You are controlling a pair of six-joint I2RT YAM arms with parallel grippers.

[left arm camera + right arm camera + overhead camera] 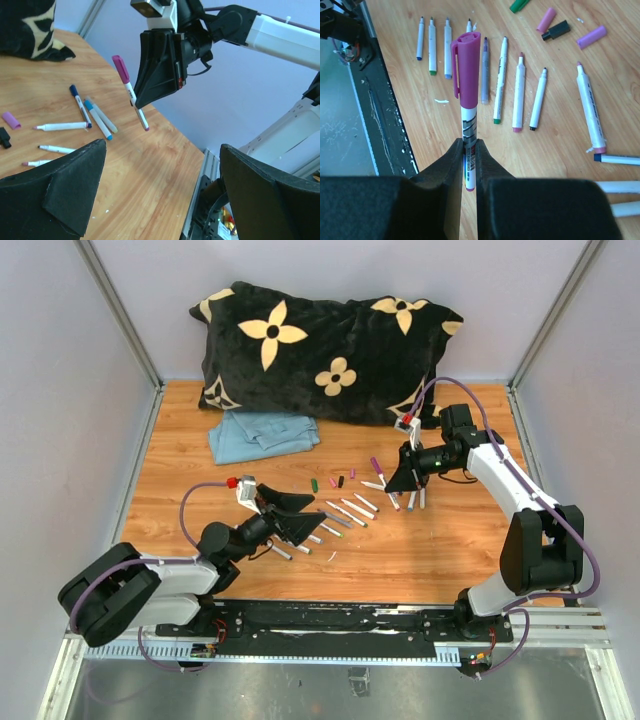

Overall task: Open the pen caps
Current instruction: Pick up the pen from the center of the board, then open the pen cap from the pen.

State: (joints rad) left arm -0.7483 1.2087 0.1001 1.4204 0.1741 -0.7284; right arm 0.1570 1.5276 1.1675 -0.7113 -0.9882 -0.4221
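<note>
My right gripper (404, 476) (470, 150) is shut on the white barrel of a pen (469, 120) and holds it above the table. A magenta pen cap (468, 67) (120, 68) (376, 465) is still on that pen and points up and toward the back. My left gripper (300, 516) (162, 150) stands wide open, high over the wood, with nothing between its fingers, and it faces the held pen from a short way off. Loose pen caps lie on the table: green (519, 5), pink (546, 19), black (556, 30) and purple (591, 37). Several uncapped pens (345, 512) lie in a row.
A black pillow with cream flowers (320, 350) and a folded blue cloth (262, 433) lie at the back. A few more pens (80, 105) rest under the right arm. A black metal rail (330, 625) runs along the near table edge, and grey walls close in both sides.
</note>
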